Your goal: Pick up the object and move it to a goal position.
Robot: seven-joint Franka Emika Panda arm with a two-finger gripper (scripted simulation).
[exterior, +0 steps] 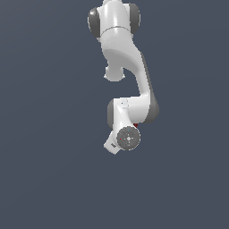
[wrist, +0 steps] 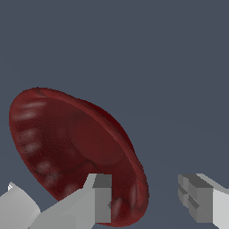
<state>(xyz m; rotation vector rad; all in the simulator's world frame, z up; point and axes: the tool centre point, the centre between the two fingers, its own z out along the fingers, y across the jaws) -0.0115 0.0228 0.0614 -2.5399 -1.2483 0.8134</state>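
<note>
Wrist view shows the object [wrist: 67,147] large and close: a dark red, rounded thing with a glossy surface, pale highlights along its edge and a shallow, dish-like face turned toward the camera. It lies against a plain slate-grey ground, which may be the table [wrist: 156,53] (no edge or texture shows, so I cannot be sure). One grey fingertip [wrist: 102,199] overlaps the object's rim in this picture; whether it touches the rim or only stands in front of it cannot be told. The other fingertip [wrist: 197,197] stands well apart from the object, with bare grey ground between the two. The jaws are spread wide, the gap between the pads broad, and nothing is clamped between them; the gripper [wrist: 150,199] has no hold on the object.

From the exterior view the arm [exterior: 123,58] reaches down from the upper edge of the picture in white segments with dark grey joints. At its lower end a grey round disc [exterior: 129,137] faces the camera, with the white hand [exterior: 112,145] showing just beside it toward the exterior view's left. A small sliver of dark red [exterior: 135,125] peeps out at the wrist's edge, just above the disc, toward the exterior view's right (most of the object is hidden behind the arm here). Around the arm the same flat slate-grey fills the whole picture.
</note>
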